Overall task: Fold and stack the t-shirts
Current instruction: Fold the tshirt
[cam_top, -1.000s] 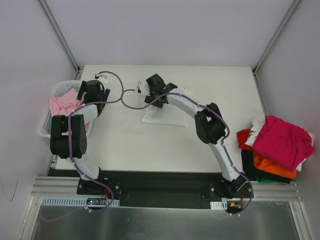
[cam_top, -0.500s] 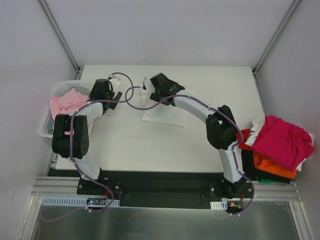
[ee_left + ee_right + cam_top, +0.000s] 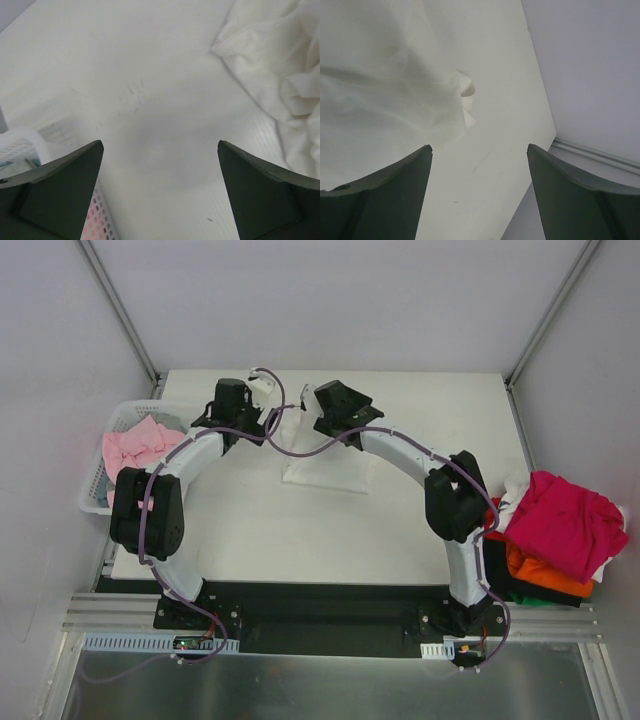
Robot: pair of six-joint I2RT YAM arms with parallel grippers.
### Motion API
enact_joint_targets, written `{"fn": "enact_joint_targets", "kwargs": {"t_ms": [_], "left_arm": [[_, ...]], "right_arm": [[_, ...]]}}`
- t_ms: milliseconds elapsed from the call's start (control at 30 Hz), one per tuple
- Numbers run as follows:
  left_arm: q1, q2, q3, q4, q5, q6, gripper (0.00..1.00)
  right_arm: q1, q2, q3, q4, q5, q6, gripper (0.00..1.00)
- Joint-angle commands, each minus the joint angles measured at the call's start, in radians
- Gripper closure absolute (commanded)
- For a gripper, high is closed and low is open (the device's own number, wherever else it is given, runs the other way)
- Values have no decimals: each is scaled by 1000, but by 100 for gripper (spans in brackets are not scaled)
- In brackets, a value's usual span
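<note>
White tee (image 3: 325,468) lies partly folded on the table (image 3: 260,530), toward its far side, under the two wrists. The cloth looks soft, light and limp. It would likely sag and drag if lifted, so it is best pinched at a hem corner or a doubled edge, one corner per arm. Left gripper (image 3: 160,144) is spread wide and empty over bare table, just beside the tee's rumpled edge. Right gripper (image 3: 479,146) is also wide, with nothing between its fingers, at the tee's edge. Only the overhead view clearly shows the pink tee (image 3: 140,445) in the basket (image 3: 92,495) and the magenta-topped pile (image 3: 565,520) at the right edge. Only the wrist views show the creases and a loose flap.
</note>
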Motion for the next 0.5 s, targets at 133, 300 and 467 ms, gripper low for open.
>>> {"fn": "enact_joint_targets", "kwargs": {"t_ms": [133, 300, 467], "left_arm": [[-99, -20, 119, -83, 222, -114, 0], [-111, -12, 157, -106, 338, -197, 1], [-137, 8, 171, -114, 371, -229, 1]], "right_arm": [[-90, 40, -49, 56, 74, -25, 20], [-126, 25, -110, 68, 77, -24, 20], [-151, -16, -159, 45, 54, 18, 19]]}}
